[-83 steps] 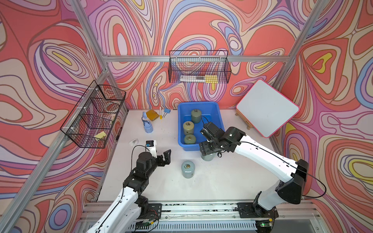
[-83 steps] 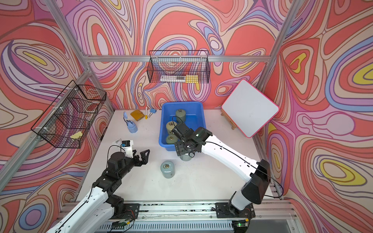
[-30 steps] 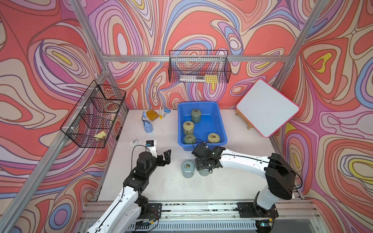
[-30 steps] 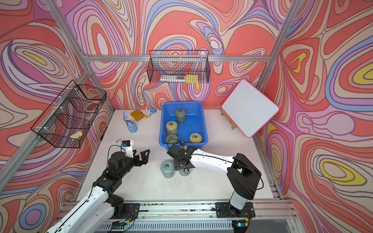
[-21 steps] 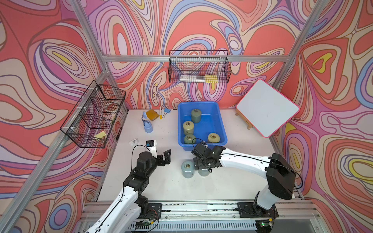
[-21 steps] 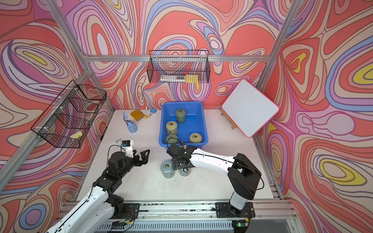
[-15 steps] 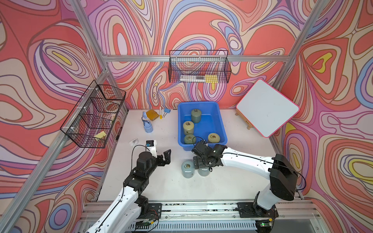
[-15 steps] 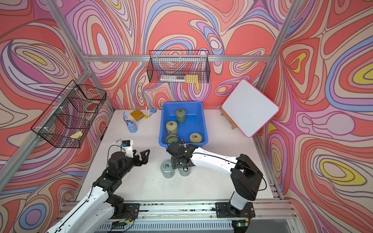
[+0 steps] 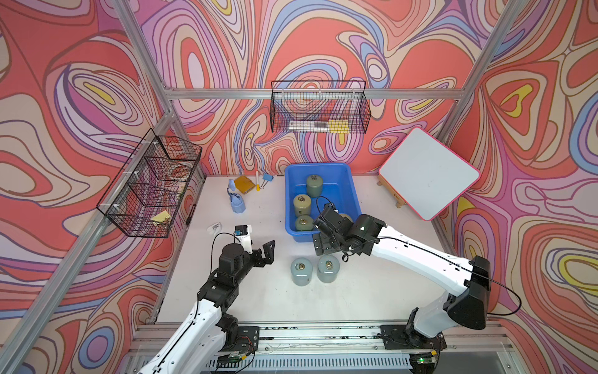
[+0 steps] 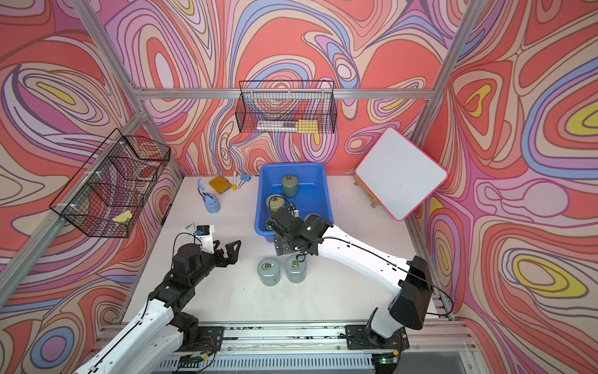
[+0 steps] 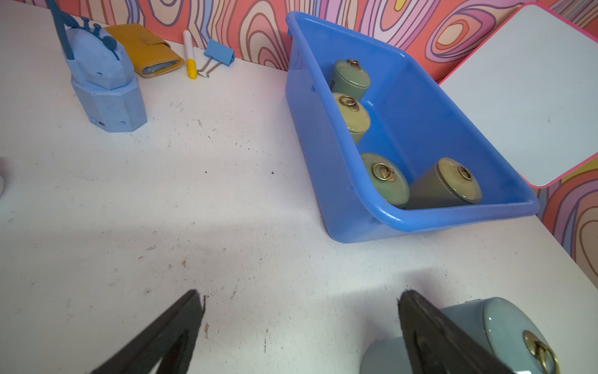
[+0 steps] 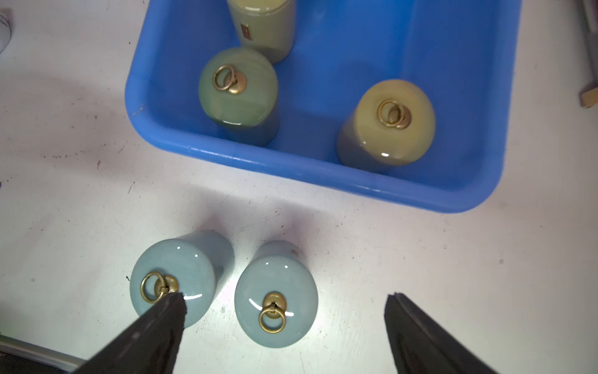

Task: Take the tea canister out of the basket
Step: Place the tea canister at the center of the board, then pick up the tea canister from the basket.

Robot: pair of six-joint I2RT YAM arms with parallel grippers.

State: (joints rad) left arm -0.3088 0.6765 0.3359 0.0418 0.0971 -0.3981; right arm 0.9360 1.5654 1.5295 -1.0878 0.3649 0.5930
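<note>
Left of the basket, toward the front rail: left gripper parked over bare table, jaws spread wide, nothing between them. The spare canister shows just past one finger in the left wrist view. Both top views put it apart from the gripper, no contact.

Front of the basket, just outside its near wall: two blue-grey canisters stand upright on the table, side by side and close. Whether they touch I cannot tell. The spare canister is the left one. The task canister is the right one, ring-pull lid up.

Over that pair, between it and the basket's near wall: right gripper, jaws fully apart, holding nothing. In the right wrist view the task canister sits below and between the fingers, clear of both. The other fingertip overlaps the spare canister's lid in that view. I read this as height above it, not contact.

Inside the basket: four greenish canisters, three strung along its left side and one by the near wall toward the right.

Judgement: the task canister is out of the basket and standing free, so the step in hand reads as let-go and pull-away. The next move calls for a straight rise before any sideways travel. The pair stands close under the fingers, and a lateral swing could tip either one. The task as worded looks all but done.
</note>
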